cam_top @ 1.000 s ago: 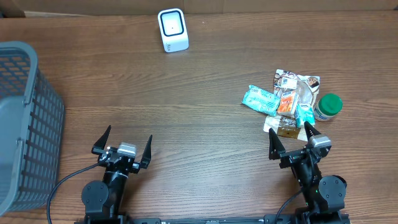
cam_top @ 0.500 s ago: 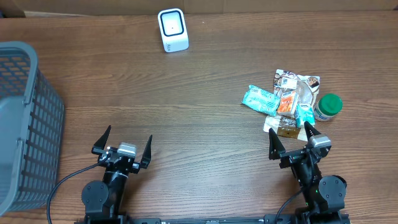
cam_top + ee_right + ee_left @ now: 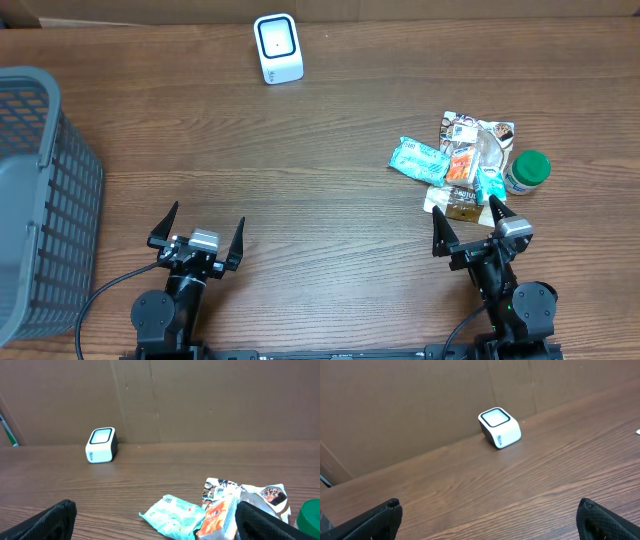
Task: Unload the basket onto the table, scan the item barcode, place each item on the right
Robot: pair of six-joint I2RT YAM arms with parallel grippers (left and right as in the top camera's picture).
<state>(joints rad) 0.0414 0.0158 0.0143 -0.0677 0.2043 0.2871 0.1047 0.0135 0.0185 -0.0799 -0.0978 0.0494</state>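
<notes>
A brown wood-grain table runs back to a plain cardboard wall, and we see both arms parked at its near edge. The items to scan lie in one heap on our right side, just beyond the right gripper, whose jaws stand wide apart and empty, their tips right at the heap's near edge. The left gripper is equally spread and empty, and it sits well apart from the heap, so we judge the right arm the nearer one for the pick. A teal packet lies at the heap's left edge with its long axis roughly across the right arm's reach, tilted a little. The scanner stands at the far edge, well away from the heap and more to the left arm's side, so any picked item has to travel diagonally forward and left. We count one scanner, one grey basket at the far left, one green-lidded jar touching the heap's right side, and at least four overlapping packets. Their exact number is hidden by the overlap, and we cannot make out which face carries a barcode.
</notes>
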